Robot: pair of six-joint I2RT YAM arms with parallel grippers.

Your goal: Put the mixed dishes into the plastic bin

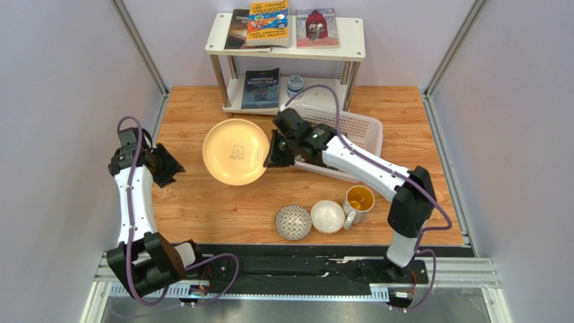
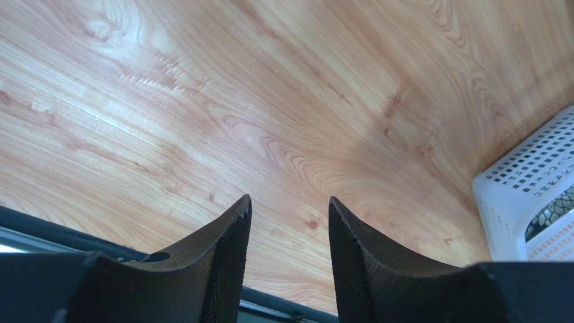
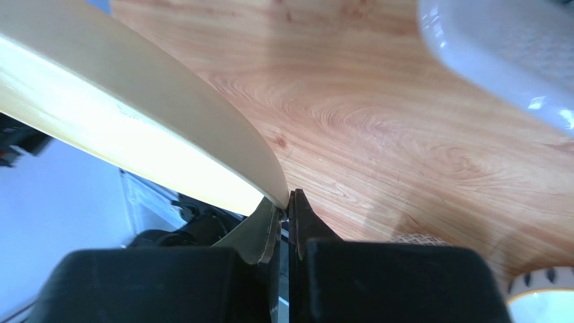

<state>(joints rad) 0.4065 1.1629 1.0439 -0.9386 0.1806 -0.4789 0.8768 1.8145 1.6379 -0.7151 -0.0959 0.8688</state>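
Plastic bin (image 1: 360,134) comes first by size: it is seen just behind the right gripper (image 1: 271,153), on the wrist side of the jaws. The right arm is laid across its near-left corner, so what lies in it cannot be told from above. Next in size, the round yellow plate (image 1: 236,151) is held directly ahead of those jaws. In the right wrist view its rim is pinched between the two fingers, which are closed tight on the edge, and the plate appears to be raised off the wooden table (image 1: 202,202) and tilted. The step in hand is judged to be the carrying of this plate to the bin, with the lift made and the release not yet made. For the next move the plate has to be swung back over the rim, levelled or slid in edge-first, and lowered before the fingers are parted. A thin rim grip on so wide a plate is likely to slip or turn if it is swung quickly. Smaller dishes wait on the table in a close row, well to the near side of the right jaws: the grey-patterned bowl (image 1: 293,222), the white bowl (image 1: 328,217) and the yellow-inside mug (image 1: 359,199). The left gripper (image 1: 165,165) is held idle with its jaws parted and nothing between them. Only bare wood is seen ahead of them, with a corner of the bin off to their right.
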